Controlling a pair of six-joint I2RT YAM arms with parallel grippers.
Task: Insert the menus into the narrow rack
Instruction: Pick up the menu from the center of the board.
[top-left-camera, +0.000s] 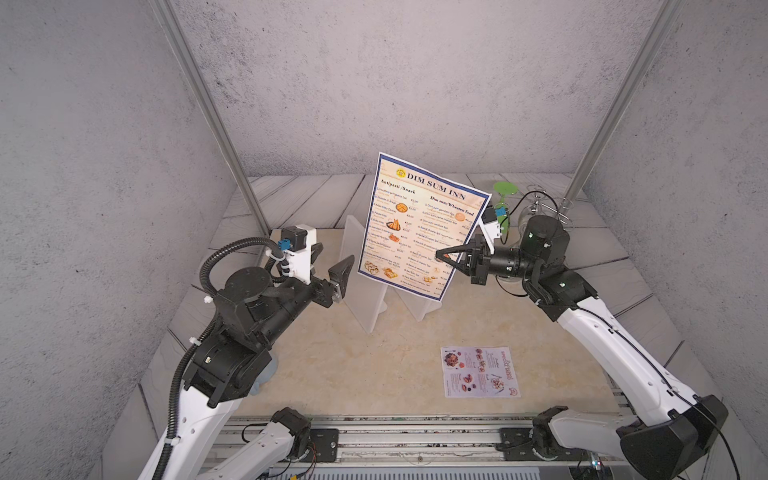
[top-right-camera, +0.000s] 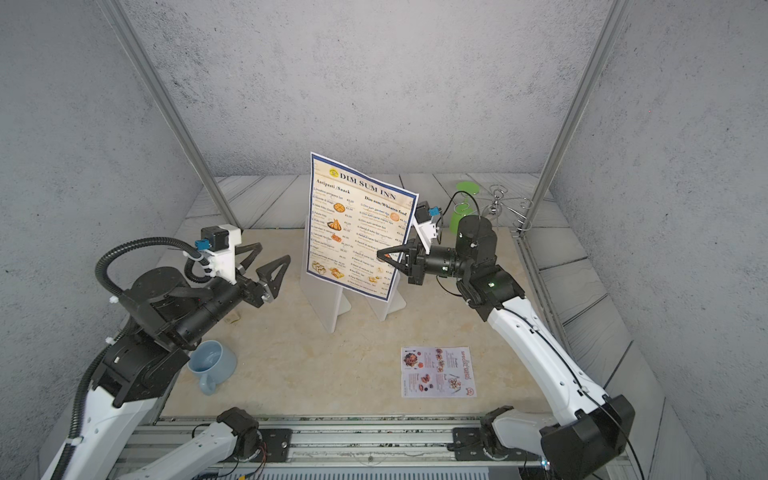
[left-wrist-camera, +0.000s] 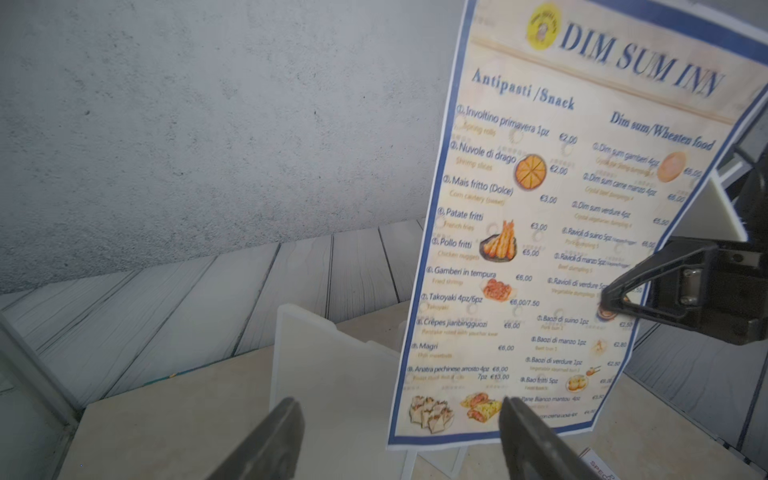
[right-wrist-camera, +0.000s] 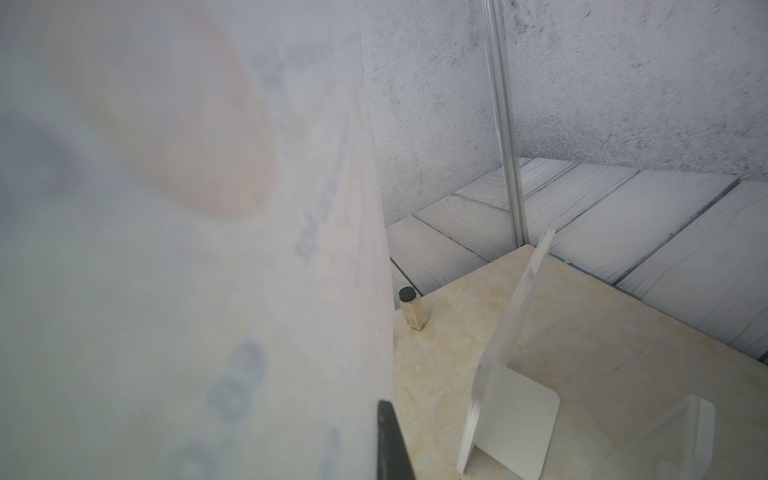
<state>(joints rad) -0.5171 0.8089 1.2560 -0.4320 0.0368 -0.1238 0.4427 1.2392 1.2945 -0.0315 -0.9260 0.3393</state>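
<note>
At the rack (top-left-camera: 365, 303), right claw (top-left-camera: 440, 252) pinches the "DIM SUM INN" menu (top-left-camera: 411, 220); left claw (top-right-camera: 272, 253) gapes empty.

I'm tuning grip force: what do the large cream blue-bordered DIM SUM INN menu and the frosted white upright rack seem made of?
The cream blue-bordered DIM SUM INN menu looks like thin printed paper, possibly laminated: it bows slightly where held, and print shows through its back. The frosted rack looks like rigid translucent plastic, perhaps acrylic: flat, hazy, upright panels.

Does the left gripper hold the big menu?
No: the left gripper is open, apart from the big menu; the right gripper holds it.
</note>
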